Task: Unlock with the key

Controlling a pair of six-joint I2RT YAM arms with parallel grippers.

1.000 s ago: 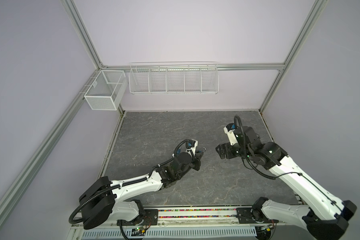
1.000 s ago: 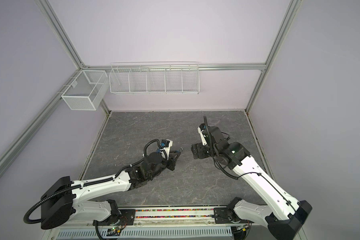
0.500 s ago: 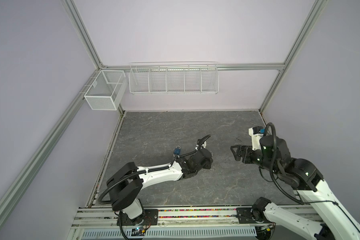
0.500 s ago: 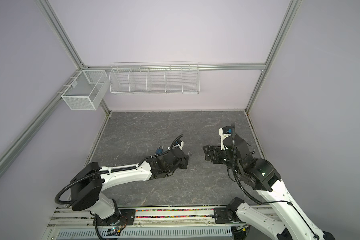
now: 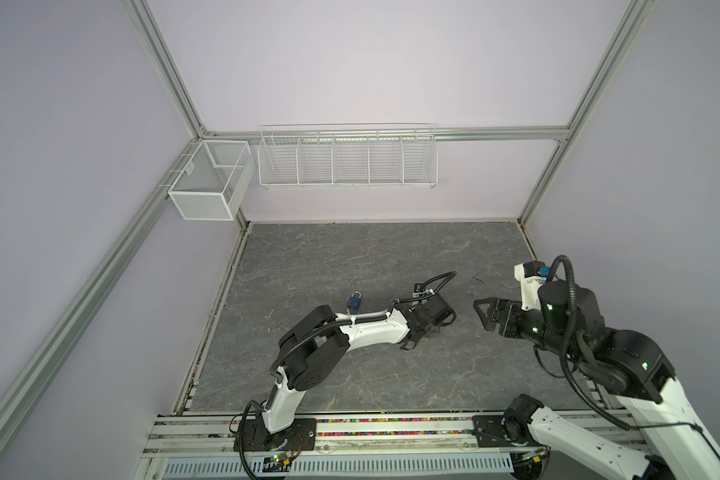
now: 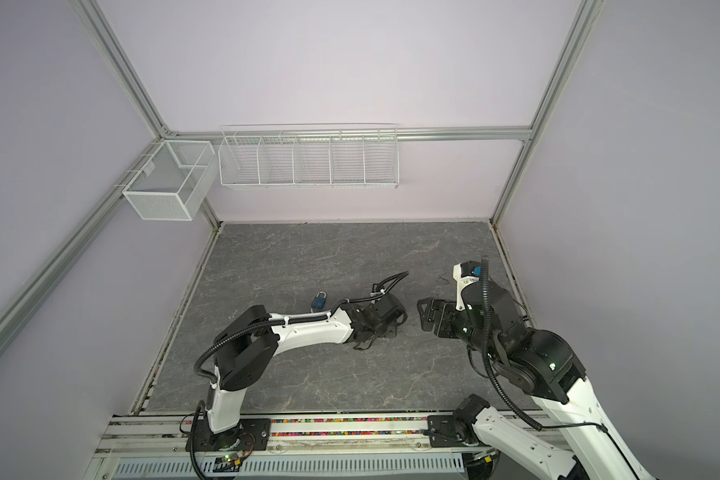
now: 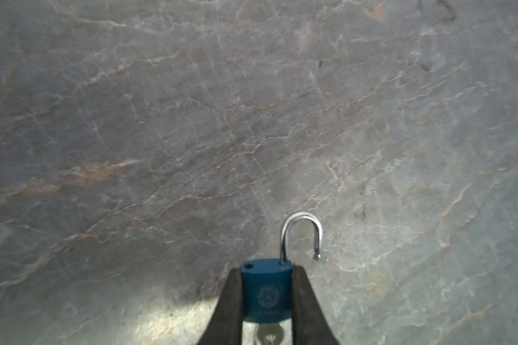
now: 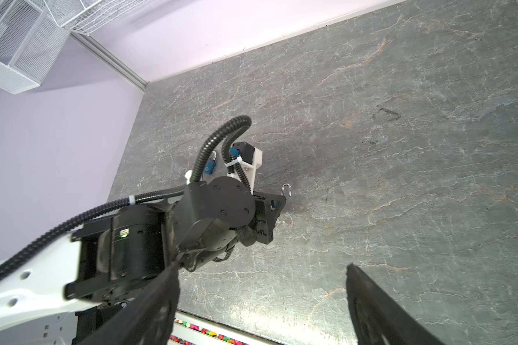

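In both top views the left hand point(image 5: 431, 328) point(image 6: 385, 328) sits low over the grey table point(image 5: 350, 257) point(image 6: 308, 257), and honestly whatever it's carrying is too small to make out from up there. The right hand point(image 5: 484, 315) point(image 6: 424, 316) hangs well above and to the right of the left hand, tips pointed at it, not touching. There's also a spare padlock point(image 5: 354, 300) point(image 6: 319, 300), blue, lying flat on the table behind the left hand, right next to that arm's forearm. The left wrist view clears things up: the left hand point(image 7: 266, 271) is clamped on the held padlock point(image 7: 266, 294), also blue, with one of its fingers point(image 7: 231, 298) pressed on each side of the body. Its shackle point(image 7: 301, 230) is popped open, one leg in the body and the free end swung clear. The key point(image 7: 269, 334) sticks out of the bottom, partly cut off by the frame edge. In the right wrist view the right hand point(image 8: 260, 265) is spread wide with nothing in it. The shackle point(image 8: 286, 189) pokes out past the left hand point(image 8: 277, 206), and the spare padlock point(image 8: 210, 165) is beyond it.
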